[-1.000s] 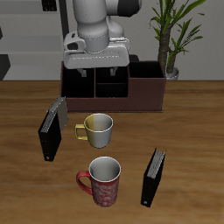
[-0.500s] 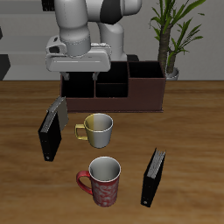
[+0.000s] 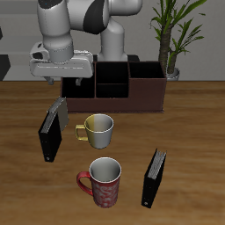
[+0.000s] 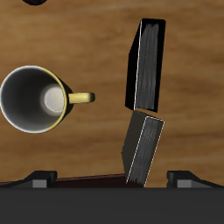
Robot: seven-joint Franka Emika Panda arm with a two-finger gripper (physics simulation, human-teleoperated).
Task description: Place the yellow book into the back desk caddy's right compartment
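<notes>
The yellow book (image 3: 59,109), greyish and pale, leans on edge between the caddy and a black book (image 3: 47,137) that stands against it. In the wrist view the yellow book (image 4: 144,149) is the one nearer the caddy, with the black book (image 4: 149,66) beyond it. The back desk caddy (image 3: 114,98) stands at the table's back; its right compartment (image 3: 148,93) is the large reddish-brown end section. My gripper (image 3: 63,83) hovers open and empty above the caddy's other end, just behind the yellow book, and its fingertips (image 4: 39,179) show wide apart.
A pale mug with a yellow handle (image 3: 99,130) stands mid-table and also shows in the wrist view (image 4: 35,101). A red mug (image 3: 104,182) stands nearer the front edge. Another black book (image 3: 155,177) stands on edge near the front. A potted plant (image 3: 171,39) stands behind the caddy.
My gripper has moved sideways from above the caddy's middle to above the end near the leaning books. Nothing on the table has moved.
</notes>
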